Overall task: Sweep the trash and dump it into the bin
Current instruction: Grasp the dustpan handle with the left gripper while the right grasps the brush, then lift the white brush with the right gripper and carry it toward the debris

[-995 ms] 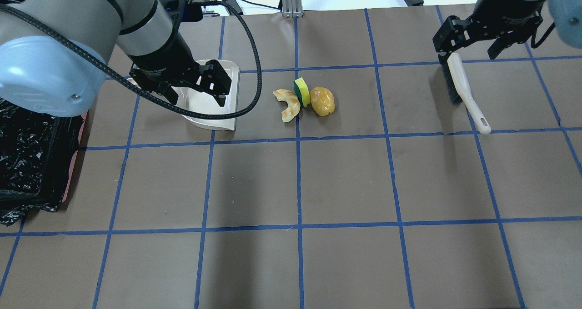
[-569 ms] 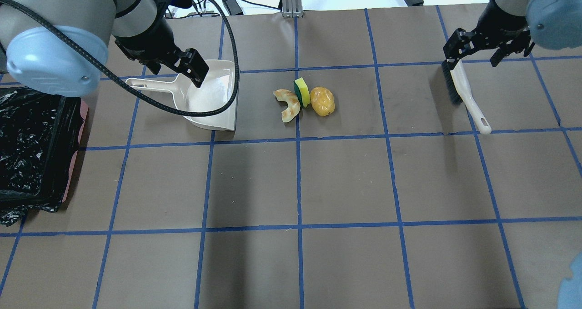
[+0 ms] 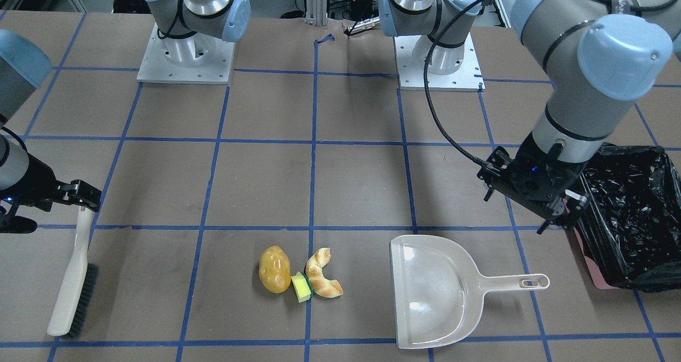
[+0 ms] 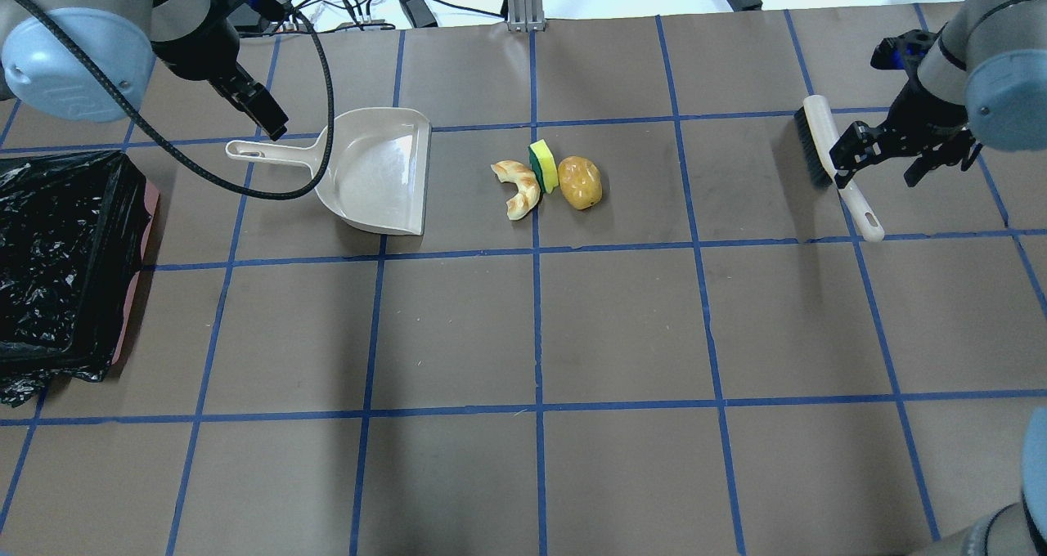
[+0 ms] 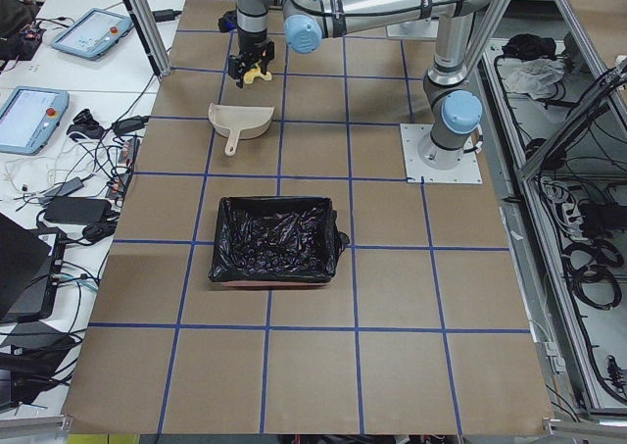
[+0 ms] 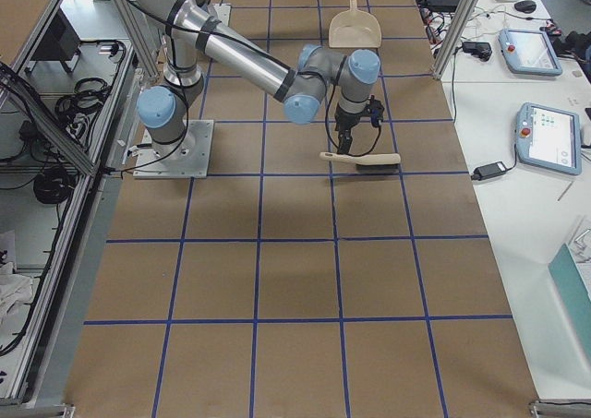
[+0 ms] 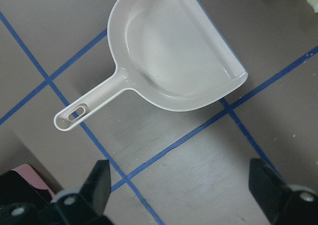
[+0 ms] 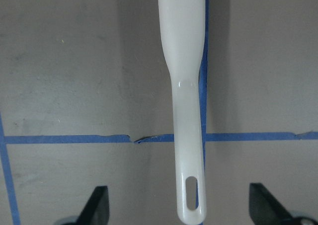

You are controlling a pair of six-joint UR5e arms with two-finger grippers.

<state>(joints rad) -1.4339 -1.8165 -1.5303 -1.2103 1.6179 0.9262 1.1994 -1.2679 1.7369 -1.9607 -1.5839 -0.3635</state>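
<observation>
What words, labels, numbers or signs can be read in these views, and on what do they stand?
None can be read.
Dustpan, brush, bin: no print visible.
Pendant screen beside the table: marks too small to read.

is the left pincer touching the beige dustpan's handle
Apart. The left wrist view shows the open left pincer hovering short of the beige plastic dustpan, table visible between them.

Glossy, smooth beige plastic dustpan [image 4: 376, 172]; white plastic brush [image 4: 834, 163] with dark bristles; crinkly shiny black bag lines the bin [image 4: 57, 262]; matt brown paper covers the bench [image 4: 622, 327].
</observation>
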